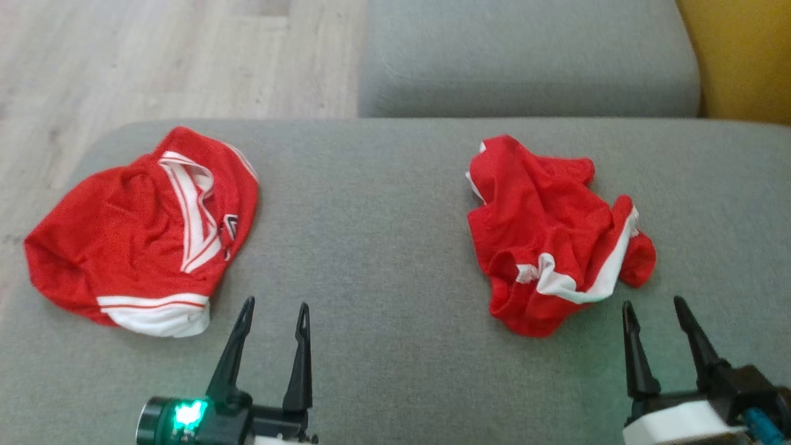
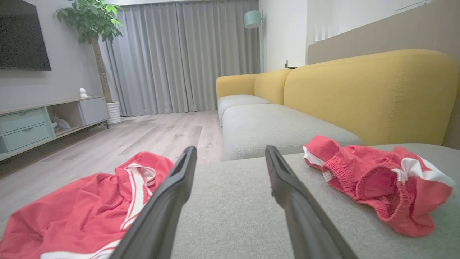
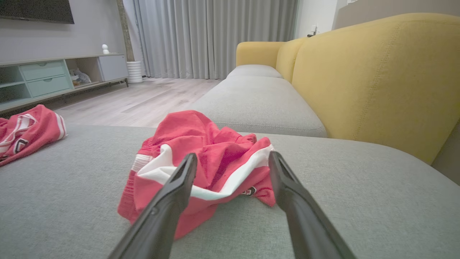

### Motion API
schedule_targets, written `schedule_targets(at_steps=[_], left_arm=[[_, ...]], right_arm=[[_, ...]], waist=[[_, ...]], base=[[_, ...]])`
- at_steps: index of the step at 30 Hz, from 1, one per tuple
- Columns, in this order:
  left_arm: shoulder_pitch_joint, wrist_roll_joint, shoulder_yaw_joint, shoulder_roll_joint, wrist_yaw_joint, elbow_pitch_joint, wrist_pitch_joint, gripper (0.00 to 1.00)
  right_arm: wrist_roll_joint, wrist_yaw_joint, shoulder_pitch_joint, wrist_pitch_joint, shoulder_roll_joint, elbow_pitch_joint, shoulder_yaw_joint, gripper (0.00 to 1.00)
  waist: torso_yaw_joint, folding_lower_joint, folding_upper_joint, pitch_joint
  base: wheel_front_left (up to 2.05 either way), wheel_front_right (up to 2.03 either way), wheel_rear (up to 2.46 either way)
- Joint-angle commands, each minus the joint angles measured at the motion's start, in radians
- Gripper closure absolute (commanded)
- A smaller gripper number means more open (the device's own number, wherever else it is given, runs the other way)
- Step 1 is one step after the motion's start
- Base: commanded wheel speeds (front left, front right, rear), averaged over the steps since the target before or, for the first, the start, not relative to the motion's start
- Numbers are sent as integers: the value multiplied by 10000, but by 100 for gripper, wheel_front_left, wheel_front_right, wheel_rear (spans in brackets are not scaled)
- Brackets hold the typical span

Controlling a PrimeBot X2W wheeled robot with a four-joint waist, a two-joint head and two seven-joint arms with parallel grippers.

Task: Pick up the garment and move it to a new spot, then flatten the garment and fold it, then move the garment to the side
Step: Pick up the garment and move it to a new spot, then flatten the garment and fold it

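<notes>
Left gripper (image 1: 275,304) and right gripper (image 1: 652,303) rise from the near edge of the head view. Both sets of jaws are spread wide and empty, gripping and touching nothing.

A crumpled pair of red shorts (image 1: 544,235) lies just ahead of the right jaws and slightly to their left. Its white-striped hem is near the tip of the inner finger but apart from it. In the right wrist view the bundle sits squarely between and beyond the two fingers, its gathered waistband turned to their left. A small dark tag at the hem is too small to read.

A red jersey (image 1: 123,241) with white trim lies ahead and to the left of the left jaws. Its white hem is just beside the outer finger, with a gap between them. The jersey carries a small dark emblem (image 1: 230,224) beside the neckline, and no lettering on it can be made out.

Both garments rest well apart on a grey sofa cushion (image 1: 371,235), with bare fabric directly ahead of the left jaws. Beyond lie a second grey cushion (image 1: 525,55), a yellow backrest (image 1: 748,55) and a pale wood floor (image 1: 154,55). Grey curtains (image 2: 179,54), a potted plant (image 2: 95,21) and a low cabinet (image 2: 25,129) stand at the far side of the room.
</notes>
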Motion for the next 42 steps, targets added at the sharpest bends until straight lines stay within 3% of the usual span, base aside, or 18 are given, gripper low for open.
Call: schedule_targets(at_steps=[1,32,42], left_arm=[[-154,187,468,-137,-92,-386,-50,0],[229,620,989,-644,-697,-32,-51,0],[-620,579,171,-733,-1543,820,-51,0]], right_arm=[[104,-7,-13,-26,-64,-351,273,0],[228,-7,233,-26,-64,-628,849,0],[71,-7,130,-26,-64,-683,1136,0]], waist=[[263,2,-1,-255],[187,2,-1,-265],[-528,2,-1,50]], base=[[0,0,0],[0,0,0],[0,0,0]])
